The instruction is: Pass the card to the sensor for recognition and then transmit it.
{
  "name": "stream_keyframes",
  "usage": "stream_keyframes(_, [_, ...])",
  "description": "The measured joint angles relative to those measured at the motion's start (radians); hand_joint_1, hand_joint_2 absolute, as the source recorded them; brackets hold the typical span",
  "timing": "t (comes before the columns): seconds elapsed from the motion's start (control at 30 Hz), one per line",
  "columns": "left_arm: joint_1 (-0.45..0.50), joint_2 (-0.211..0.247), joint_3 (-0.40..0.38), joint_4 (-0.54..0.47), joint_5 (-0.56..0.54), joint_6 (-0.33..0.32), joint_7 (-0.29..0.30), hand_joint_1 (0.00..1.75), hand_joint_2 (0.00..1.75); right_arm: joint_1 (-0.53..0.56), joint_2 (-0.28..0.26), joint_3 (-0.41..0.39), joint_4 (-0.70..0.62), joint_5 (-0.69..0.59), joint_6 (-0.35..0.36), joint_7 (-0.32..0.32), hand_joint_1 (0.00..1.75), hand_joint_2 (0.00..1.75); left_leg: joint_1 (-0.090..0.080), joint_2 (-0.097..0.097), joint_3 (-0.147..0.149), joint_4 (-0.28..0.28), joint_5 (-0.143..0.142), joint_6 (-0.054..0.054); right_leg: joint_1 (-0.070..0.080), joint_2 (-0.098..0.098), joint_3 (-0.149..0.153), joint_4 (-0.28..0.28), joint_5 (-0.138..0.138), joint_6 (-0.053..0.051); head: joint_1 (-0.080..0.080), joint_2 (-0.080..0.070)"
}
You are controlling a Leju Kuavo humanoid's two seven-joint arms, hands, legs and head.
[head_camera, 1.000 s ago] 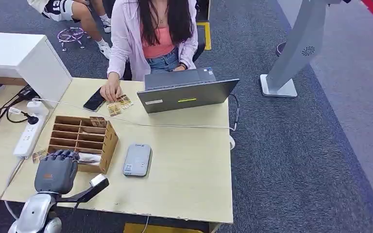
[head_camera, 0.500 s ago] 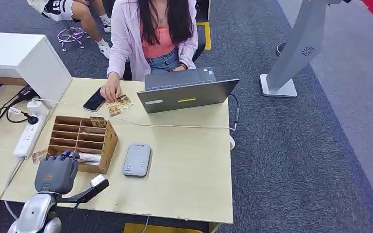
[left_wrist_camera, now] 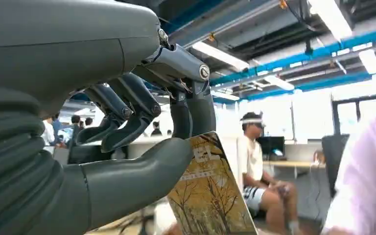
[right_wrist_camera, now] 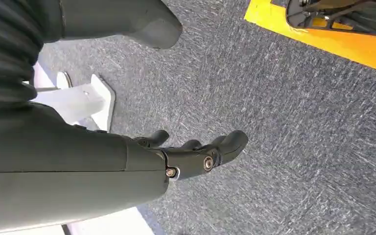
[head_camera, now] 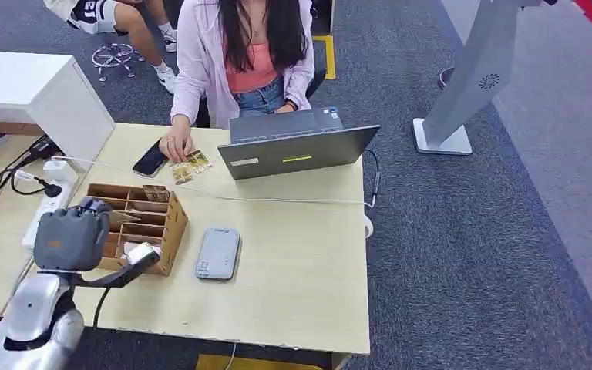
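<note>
I see my left hand (head_camera: 65,239) pinch the card (left_wrist_camera: 209,196) between thumb and fingers, above the wooden rack (head_camera: 150,220) on the table (head_camera: 293,262); my right hand (right_wrist_camera: 186,156) hangs open over the carpet

The robot's silver left arm (head_camera: 35,324) rises from below, just beside the near left corner of the slotted wooden organiser box (head_camera: 135,223), and carries its grey left hand (head_camera: 65,239) raised over that box's near left part. In the left wrist view the left hand (left_wrist_camera: 142,147) pinches a yellow card printed with autumn trees (left_wrist_camera: 210,200) between thick thumb and dark fingers (left_wrist_camera: 196,115). The right hand (right_wrist_camera: 196,156) hangs with loosely curled fingers, holding nothing.
</note>
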State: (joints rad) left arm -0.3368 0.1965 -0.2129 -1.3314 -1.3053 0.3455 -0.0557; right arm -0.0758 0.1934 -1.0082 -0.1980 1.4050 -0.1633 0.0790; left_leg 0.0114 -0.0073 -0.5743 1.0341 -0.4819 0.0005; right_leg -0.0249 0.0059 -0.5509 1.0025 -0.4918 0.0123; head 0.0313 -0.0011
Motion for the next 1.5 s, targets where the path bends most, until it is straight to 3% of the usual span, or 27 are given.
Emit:
stream_keyframes(0.17, [-0.188, 0.008, -0.010, -0.066, 0.079, -0.106, 0.004, 1.75, 1.75, -0.002, 0.000, 0.002, 0.000, 0.005, 0.003, -0.002, 0.00, 1.75, 0.000, 0.000, 0.000, 0.000, 0.001, -0.001, 0.000, 0.000, 0.000, 0.000, 0.002, 0.000, 0.000, 0.000])
stream_keyframes(0.3, [-0.294, 0.008, -0.040, -0.110, 0.116, -0.139, 0.020, 1.75, 1.75, -0.004, 0.000, 0.002, 0.000, 0.005, 0.003, -0.002, 0.00, 1.75, 0.000, 0.000, 0.000, 0.000, 0.001, -0.001, 0.000, 0.001, 0.000, 0.000, 0.002, 0.000, 0.000, 0.000])
stream_keyframes(0.5, [-0.365, 0.006, -0.067, -0.139, 0.128, -0.126, 0.029, 1.75, 1.75, -0.006, 0.000, 0.004, 0.000, 0.013, 0.015, 0.001, 0.00, 1.75, 0.000, 0.001, 0.000, 0.000, 0.001, -0.001, 0.000, 0.001, -0.002, 0.000, 0.002, 0.000, 0.000, 0.000])
stream_keyframes(0.7, [-0.452, -0.005, -0.072, -0.093, 0.084, -0.078, 0.050, 1.75, 1.75, -0.007, 0.000, 0.023, 0.000, 0.038, 0.020, 0.002, 0.00, 1.75, 0.000, 0.001, 0.000, 0.000, 0.001, -0.001, 0.000, 0.002, -0.002, 0.000, 0.002, 0.000, 0.000, 0.000])
stream_keyframes(0.83, [-0.576, -0.008, -0.074, 0.111, -0.028, 0.009, 0.091, 1.75, 1.75, -0.010, 0.000, 0.040, 0.000, 0.070, 0.027, 0.002, 0.00, 1.75, 0.000, 0.001, -0.001, 0.000, 0.002, -0.001, 0.000, 0.002, -0.002, 0.000, 0.003, -0.001, 0.000, 0.000])
stream_keyframes(0.9, [-0.665, -0.010, -0.074, 0.283, -0.050, 0.054, 0.090, 1.75, 1.75, -0.012, 0.000, 0.053, 0.000, 0.080, 0.031, 0.002, 0.00, 1.75, 0.000, 0.002, 0.000, 0.000, 0.003, -0.002, 0.000, 0.003, -0.002, 0.001, 0.004, -0.001, 0.001, 0.000])
stream_keyframes(1.03, [-0.762, -0.012, -0.073, 0.495, -0.058, 0.105, 0.085, 1.75, 1.75, -0.011, 0.000, 0.062, 0.002, 0.084, 0.037, 0.006, 0.00, 1.75, 0.000, 0.003, 0.000, 0.000, 0.003, -0.002, 0.000, 0.004, -0.002, 0.001, 0.004, -0.001, 0.000, 0.000])
stream_keyframes(1.17, [-0.792, -0.016, -0.073, 0.610, -0.059, 0.108, 0.085, 1.75, 1.75, -0.011, 0.000, 0.071, 0.002, 0.084, 0.037, 0.006, 0.00, 1.75, 0.000, 0.003, 0.000, 0.000, 0.003, -0.002, 0.000, 0.004, -0.002, 0.001, 0.004, -0.001, 0.000, 0.000])
stream_keyframes(1.43, [-0.817, -0.022, -0.073, 0.707, -0.061, 0.110, 0.087, 1.75, 1.75, -0.011, 0.000, 0.076, 0.004, 0.084, 0.038, 0.023, 0.00, 1.75, 0.000, 0.003, -0.001, 0.000, 0.003, -0.002, 0.000, 0.004, -0.002, 0.001, 0.004, -0.001, 0.000, 0.000])
stream_keyframes(1.47, [-0.817, -0.023, -0.073, 0.715, -0.060, 0.112, 0.087, 0.02, 1.75, -0.011, 0.000, 0.076, 0.004, 0.084, 0.038, 0.024, 0.00, 1.75, 0.000, 0.003, -0.001, 0.000, 0.003, -0.002, 0.000, 0.004, -0.002, 0.001, 0.004, -0.001, 0.000, 0.000])
stream_keyframes(1.5, [-0.817, -0.023, -0.073, 0.720, -0.058, 0.114, 0.087, 0.00, 1.75, -0.011, 0.000, 0.076, 0.005, 0.083, 0.038, 0.024, 0.00, 1.75, 0.000, 0.003, -0.001, 0.000, 0.003, -0.002, 0.000, 0.004, -0.002, 0.001, 0.004, -0.001, 0.000, 0.000])
